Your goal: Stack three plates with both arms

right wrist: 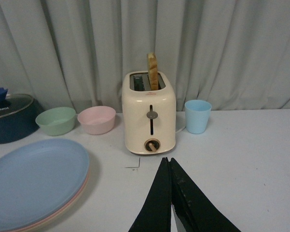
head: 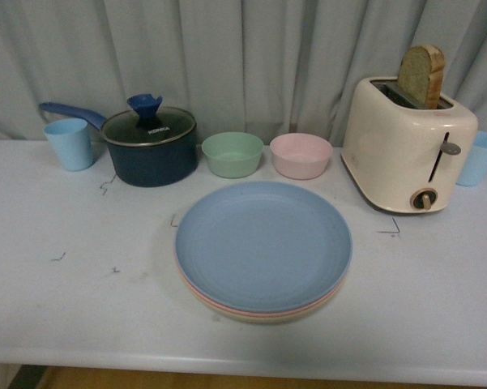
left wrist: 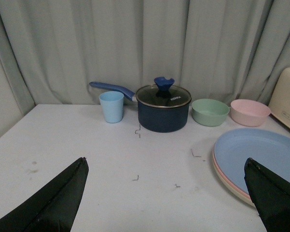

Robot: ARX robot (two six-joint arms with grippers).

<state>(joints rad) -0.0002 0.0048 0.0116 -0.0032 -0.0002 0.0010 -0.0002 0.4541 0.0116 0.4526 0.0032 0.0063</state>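
Three plates stacked, blue plate (head: 263, 243) topmost | left end effector (left wrist: 166, 198) spread, right end effector (right wrist: 171, 203) pressed together, both empty | stacking looks complete; next: only retreat.

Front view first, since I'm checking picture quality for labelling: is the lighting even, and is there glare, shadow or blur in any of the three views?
Front view: soft, dim, bluish light; the plates cast only a faint shadow, mild softness overall. Left wrist view: small highlights on the pot lid, open left gripper fingers dark and featureless. Right wrist view: even light, toaster reasonably sharp, shut right gripper nearly black.
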